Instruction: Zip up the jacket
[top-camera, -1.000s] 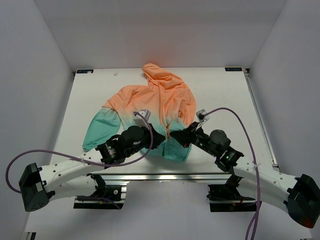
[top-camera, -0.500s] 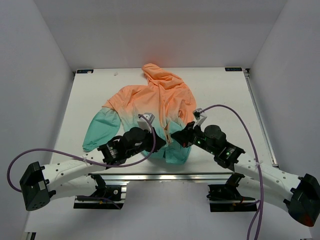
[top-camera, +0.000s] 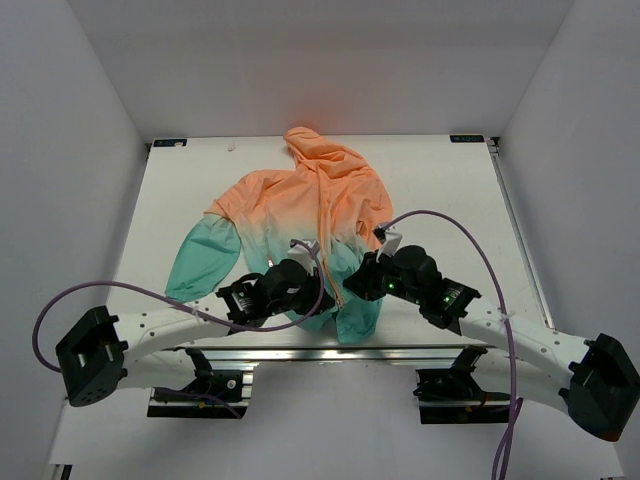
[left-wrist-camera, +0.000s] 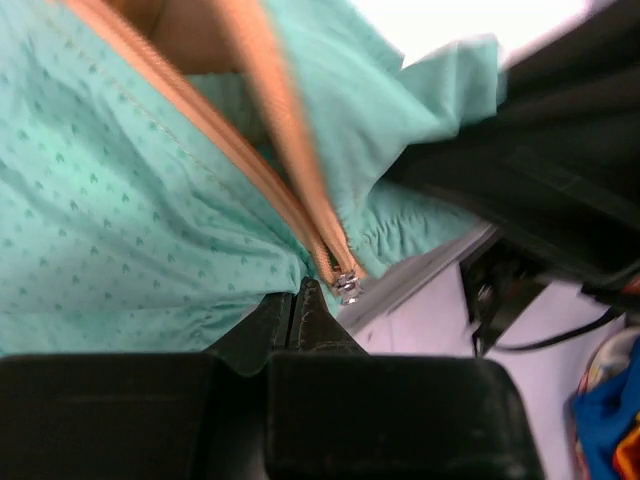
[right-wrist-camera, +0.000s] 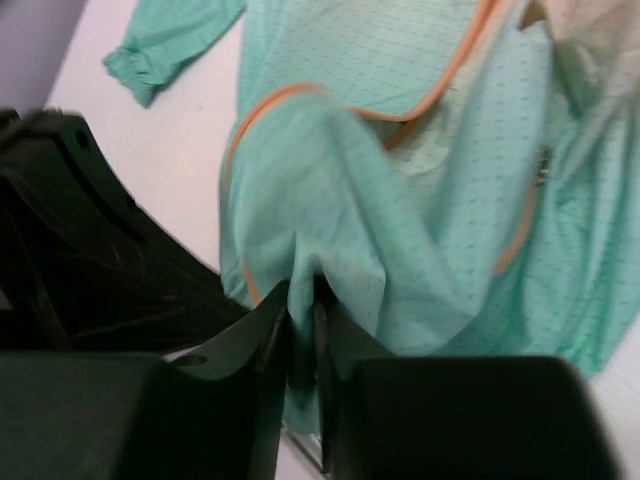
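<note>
The jacket (top-camera: 300, 195) lies face up on the white table, its peach hood at the back and its teal hem drawn toward the near edge. An orange zipper (top-camera: 328, 225) runs down its front. In the left wrist view, my left gripper (left-wrist-camera: 300, 298) is shut on the puckered teal hem (left-wrist-camera: 150, 250), with the metal zipper slider (left-wrist-camera: 347, 288) just right of its tip. My right gripper (right-wrist-camera: 302, 300) has its jaws nearly together, and a raised fold of teal jacket (right-wrist-camera: 420, 200) sits between them. In the top view the two grippers, left (top-camera: 322, 290) and right (top-camera: 352, 290), stand close together at the hem.
The metal rail (top-camera: 300, 352) at the table's near edge lies just in front of the hanging hem. White table (top-camera: 450, 190) surrounds the jacket, with grey walls on three sides. A purple cable (top-camera: 440, 220) loops above the right arm. The left arm's black body (right-wrist-camera: 90, 250) crowds the right wrist view.
Both grippers have come down toward the table, dragging the hem with them so it now bunches and hangs near the edge. The jaws of the right gripper have eased slightly apart.
</note>
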